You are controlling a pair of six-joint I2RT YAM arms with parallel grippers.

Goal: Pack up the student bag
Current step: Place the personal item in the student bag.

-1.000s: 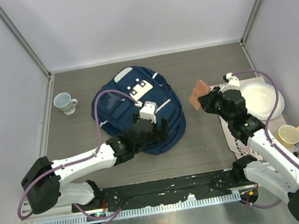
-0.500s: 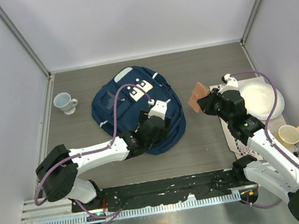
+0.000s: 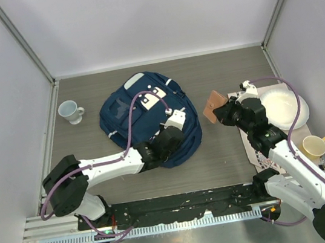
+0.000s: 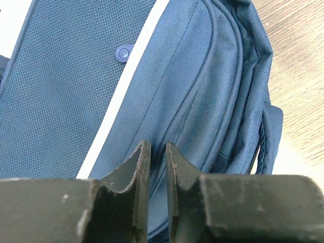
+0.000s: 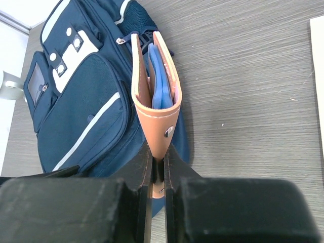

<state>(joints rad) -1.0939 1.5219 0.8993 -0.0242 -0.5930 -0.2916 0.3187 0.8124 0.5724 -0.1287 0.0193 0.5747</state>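
The student bag (image 3: 115,113) lies flat on the table, left of the middle, front pockets facing up. No pocket or main compartment shows open in any view, so as I judge it the packing has barely begun: an opening must be made first, and nothing can be seen inside.

The left gripper (image 4: 154,148) sits low over the bag's near right edge, above the curved zip seams. Its jaws are drawn almost together with only a thin slit between them; whether they pinch fabric or a zip pull, I cannot tell.

The right gripper (image 5: 157,154) is clamped on the lower edge of a tan leather case (image 5: 154,86) with blue contents, held upright in the air just right of the bag and clear of it. That case looks like the item waiting to go in.

A white mug (image 3: 70,111) stands far left, and a white plate (image 3: 293,115) and a yellow cup (image 3: 314,146) stand at the right, all outside the bag
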